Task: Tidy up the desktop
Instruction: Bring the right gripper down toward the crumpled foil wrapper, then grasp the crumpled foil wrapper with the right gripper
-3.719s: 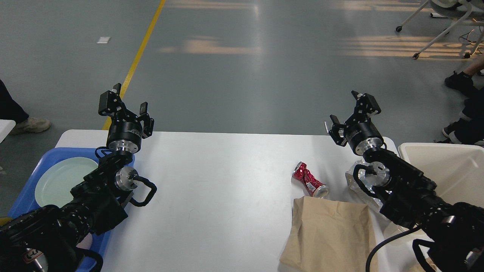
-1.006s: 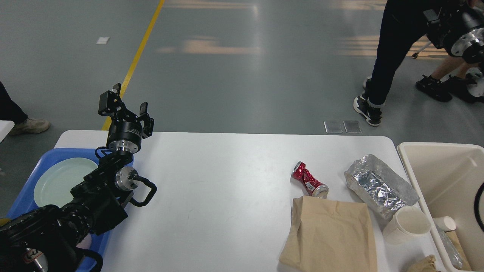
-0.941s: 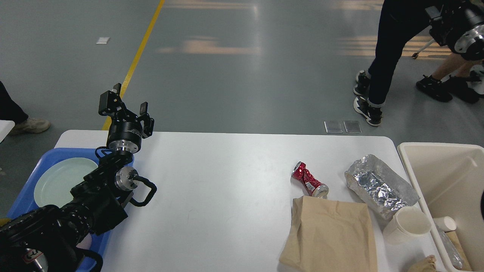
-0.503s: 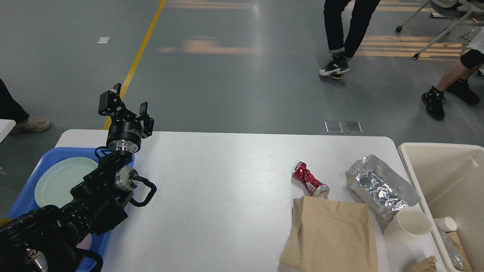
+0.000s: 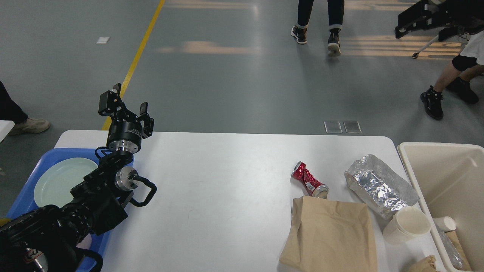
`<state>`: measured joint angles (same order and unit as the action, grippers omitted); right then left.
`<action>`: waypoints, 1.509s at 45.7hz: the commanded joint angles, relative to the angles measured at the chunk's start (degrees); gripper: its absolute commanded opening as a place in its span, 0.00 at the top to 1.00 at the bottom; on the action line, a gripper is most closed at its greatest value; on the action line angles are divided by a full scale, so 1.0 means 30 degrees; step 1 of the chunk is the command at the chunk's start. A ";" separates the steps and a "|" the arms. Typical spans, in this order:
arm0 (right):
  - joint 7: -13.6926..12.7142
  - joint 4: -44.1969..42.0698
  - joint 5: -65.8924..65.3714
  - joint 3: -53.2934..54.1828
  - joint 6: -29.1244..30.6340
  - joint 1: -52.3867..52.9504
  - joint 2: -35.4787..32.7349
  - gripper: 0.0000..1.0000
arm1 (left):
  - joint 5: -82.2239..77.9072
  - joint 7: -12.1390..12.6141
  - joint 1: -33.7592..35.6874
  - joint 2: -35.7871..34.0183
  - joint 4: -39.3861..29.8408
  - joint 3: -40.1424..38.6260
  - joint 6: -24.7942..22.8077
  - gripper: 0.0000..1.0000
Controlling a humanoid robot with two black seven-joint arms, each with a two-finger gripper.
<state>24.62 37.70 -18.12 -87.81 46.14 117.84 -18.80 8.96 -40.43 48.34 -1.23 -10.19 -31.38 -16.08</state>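
The white desktop [image 5: 227, 181] carries a crushed red can [image 5: 309, 180], a crumpled foil tray [image 5: 380, 187], a brown paper bag [image 5: 329, 234] and a white paper cup [image 5: 406, 225], all at the right. My left gripper [image 5: 128, 99] is open and empty, raised over the desktop's far left corner, far from these items. A black part [image 5: 416, 19] shows at the top right corner, high over the floor. It may be my right arm's end, and I cannot make out its fingers.
A blue tray [image 5: 38, 166] with a pale plate [image 5: 60, 181] sits at the left under my left arm. A beige bin [image 5: 435, 145] holding a small cup and a bottle stands at the right. People walk and stand on the floor behind the table.
My right arm left its place above the foil tray, rose to the top right, left the view, and a black part now shows there. My left arm has not moved. People moved behind.
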 commanded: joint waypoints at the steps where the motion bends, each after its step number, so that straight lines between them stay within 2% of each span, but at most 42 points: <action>1: -0.0062 0.1552 -0.0346 -0.1753 0.0148 0.0035 0.1020 0.00 | 0.0000 0.0000 0.0000 0.0000 0.0000 0.0000 0.0000 0.04; 9: -0.0179 0.3546 -0.0229 -0.1872 0.0032 -0.0345 0.1635 0.00 | 0.0000 0.0000 0.0000 0.0000 0.0000 0.0000 0.0000 0.04; 20: -0.0179 0.3490 0.0093 -0.1111 -0.0349 -0.3623 0.2017 0.00 | 0.0000 0.0000 0.0000 0.0000 0.0000 0.0000 0.0000 0.04; 24: -0.0179 0.3342 0.0122 -0.0846 -0.1343 -0.5147 0.2017 0.00 | 0.0000 0.0000 0.0000 0.0000 0.0000 0.0000 0.0000 0.04; 29: -0.0208 0.2816 0.0210 -0.0904 -0.4417 -0.7460 0.1929 0.00 | 0.0000 0.0000 0.0000 0.0000 0.0000 0.0000 0.0000 0.04; 33: -0.0208 0.2347 0.0240 -0.0905 -0.6029 -0.8955 0.1871 0.00 | 0.0000 0.0000 0.0000 0.0000 0.0000 0.0000 0.0000 0.04; 48: -0.0208 -0.0523 0.1410 -0.0085 -1.0454 -1.4522 0.1549 0.00 | 0.0000 0.0000 0.0000 0.0000 0.0000 0.0000 0.0000 0.04; 54: -0.0208 -0.1665 0.1734 0.0412 -1.1306 -1.6251 0.1255 0.00 | 0.0000 0.0000 0.0000 0.0000 0.0000 0.0000 0.0000 0.04; 69: -0.0237 -0.4332 0.1704 0.0970 -1.1424 -1.8392 0.1255 0.00 | 0.0000 0.0000 0.0000 0.0000 0.0000 0.0000 0.0000 0.04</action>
<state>23.95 26.72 -12.98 -84.94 11.87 63.72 -15.02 8.97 -40.43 48.34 -1.23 -10.19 -31.38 -16.08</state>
